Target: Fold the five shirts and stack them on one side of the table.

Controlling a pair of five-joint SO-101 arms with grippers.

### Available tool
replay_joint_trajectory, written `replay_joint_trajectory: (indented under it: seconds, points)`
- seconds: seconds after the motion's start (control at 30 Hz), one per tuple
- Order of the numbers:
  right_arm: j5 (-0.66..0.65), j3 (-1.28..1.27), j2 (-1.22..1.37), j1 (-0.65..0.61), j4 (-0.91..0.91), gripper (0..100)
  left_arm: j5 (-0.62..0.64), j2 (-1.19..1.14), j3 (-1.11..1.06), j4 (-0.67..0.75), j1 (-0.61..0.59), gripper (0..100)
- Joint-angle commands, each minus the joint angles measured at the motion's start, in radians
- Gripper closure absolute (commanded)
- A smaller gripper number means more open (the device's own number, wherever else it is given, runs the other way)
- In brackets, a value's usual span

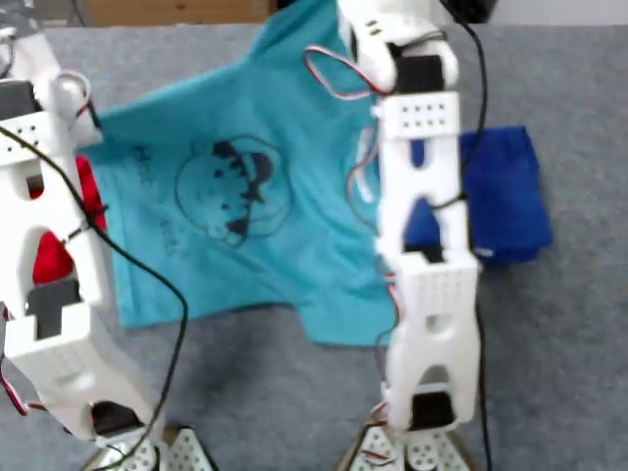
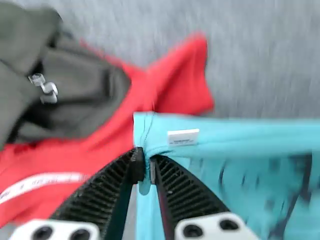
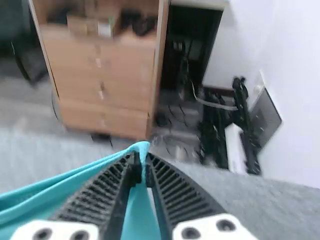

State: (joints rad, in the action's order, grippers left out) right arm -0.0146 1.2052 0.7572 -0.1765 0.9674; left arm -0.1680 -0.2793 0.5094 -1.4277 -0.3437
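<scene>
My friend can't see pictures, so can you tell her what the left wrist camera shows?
The left gripper is shut on the edge of a teal shirt. Past it, a red shirt lies on the grey table, with a dark grey garment partly over it.

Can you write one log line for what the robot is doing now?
left pincer: shut on teal shirt edge | right pincer: shut on teal shirt | blue shirt: folded | red shirt: not folded

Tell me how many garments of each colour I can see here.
teal shirt: 1
red shirt: 1
blue folded shirt: 1
dark grey garment: 1
Total: 4
</scene>
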Motion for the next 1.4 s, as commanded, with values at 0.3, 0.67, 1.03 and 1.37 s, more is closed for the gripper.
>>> replay_joint_trajectory:
  seconds: [0.3,0.67,1.03,1.37]
  points:
    - [-0.660,0.125,-0.007,-0.050,0.735,99.8,-0.210,0.012,-0.089,-0.187,0.034,98]
    - [-0.583,0.050,-0.108,-0.001,0.821,99.8,-0.267,0.400,-0.678,-0.015,0.077,98]
    - [-0.516,-0.599,-0.460,-0.031,0.724,99.8,-0.259,0.526,-0.968,0.110,0.072,98]
    - [-0.470,-1.405,-0.957,-0.062,0.354,99.8,-0.270,0.680,-1.057,0.118,0.077,98]
